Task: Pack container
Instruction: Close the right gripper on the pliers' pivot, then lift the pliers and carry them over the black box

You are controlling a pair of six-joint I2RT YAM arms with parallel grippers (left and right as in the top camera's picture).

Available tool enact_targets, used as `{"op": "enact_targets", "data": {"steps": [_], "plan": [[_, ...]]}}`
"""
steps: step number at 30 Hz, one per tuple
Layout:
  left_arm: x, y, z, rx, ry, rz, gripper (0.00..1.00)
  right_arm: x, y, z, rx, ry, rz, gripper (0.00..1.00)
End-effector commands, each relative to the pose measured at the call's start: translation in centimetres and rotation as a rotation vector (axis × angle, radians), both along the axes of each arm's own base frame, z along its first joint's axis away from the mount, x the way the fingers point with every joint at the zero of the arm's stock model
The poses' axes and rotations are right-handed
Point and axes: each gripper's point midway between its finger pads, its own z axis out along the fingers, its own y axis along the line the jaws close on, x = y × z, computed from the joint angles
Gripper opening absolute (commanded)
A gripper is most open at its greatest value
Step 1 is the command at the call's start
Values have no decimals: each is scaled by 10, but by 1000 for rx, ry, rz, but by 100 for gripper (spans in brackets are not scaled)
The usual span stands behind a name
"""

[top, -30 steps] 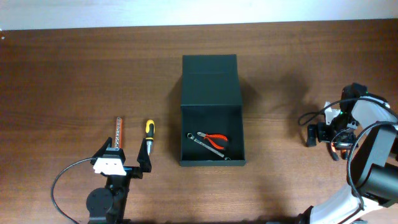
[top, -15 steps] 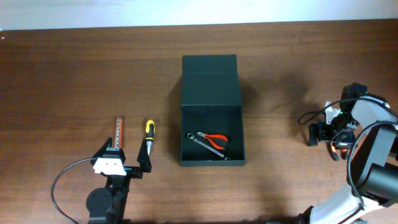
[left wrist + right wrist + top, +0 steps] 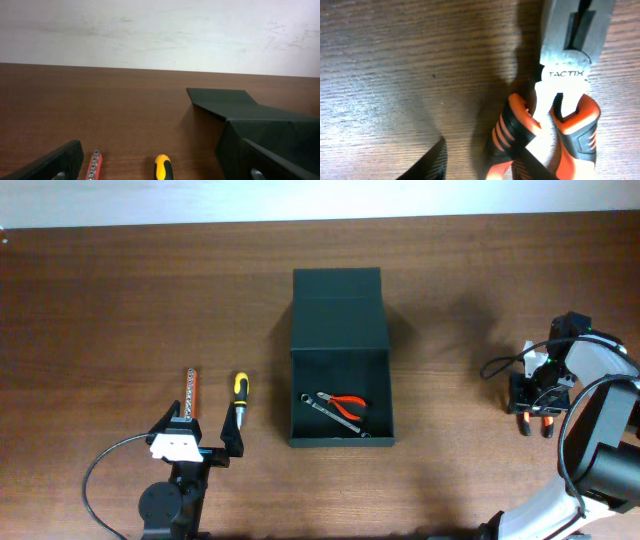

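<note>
Two arms, overhead: your left arm sits at the near left of the table [image 3: 120,300], and your right arm is at the far right edge.
Box: the container [image 3: 340,430] stands mid-table, with its lid [image 3: 337,305] folded back flat toward the far side.
Inside the box: you see red pliers [image 3: 347,404] and a small wrench [image 3: 318,406] close together on the floor.
Left clutter: a yellow-handled screwdriver [image 3: 238,393] and an orange stick [image 3: 190,392] lie parallel and apart, just ahead of your left claw [image 3: 205,425].
Left claw: it is spread wide, level with the table, and holds nothing.
Right clutter: the orange pliers [image 3: 546,429] lie on bare wood, well apart from the container.
Right claw [image 3: 533,405]: it points down over those pliers and hides all but the handle ends.
Left wrist view: your fingers [image 3: 55,165] frame the bottom corners, with the stick and the screwdriver handle between them.
Obstruction: the container's near wall, ahead on the right, blocks your sight of its inside.
Right wrist view: the orange pliers fill the right half, with the grey head at the top.
Right fingers [image 3: 432,162]: one sits left of the handles with bare wood between, and the other crosses the left handle.
Right claw state: it is half narrowed around that handle and is not clamped; whether the second finger touches, you cannot tell.
</note>
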Motion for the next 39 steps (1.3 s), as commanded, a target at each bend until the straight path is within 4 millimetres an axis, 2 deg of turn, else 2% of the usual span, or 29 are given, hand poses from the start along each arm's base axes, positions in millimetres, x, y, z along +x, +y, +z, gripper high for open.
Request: {"op": "enact_targets", "data": {"steps": [1,13,22,24,26,29,32,36,39], "plan": [[0,-1,-1,14,-3,-10,99,3,4,-8,13,-5,-23,34],[0,-1,-1,14,-3,-10,99,7,2,-8,0,-21,-76,12],[0,-1,-1,14,-3,-10,99,10,1,-8,-5,-34,-87,11],[0,-1,-1,14,-3,-10,99,11,1,-8,-5,-36,-87,10],[0,-1,-1,14,-3,-10,99,17,3,-4,17,-53,-89,4],[0,-1,-1,14,-3,-10,99,34,8,11,67,-99,-92,4],[0,-1,-1,14,-3,-10,99,53,10,35,97,-140,-86,4],[0,-1,-1,14,-3,-10,99,77,14,77,88,-180,-48,4],[0,-1,-1,14,-3,-10,99,96,27,114,79,-222,5,4]]}}
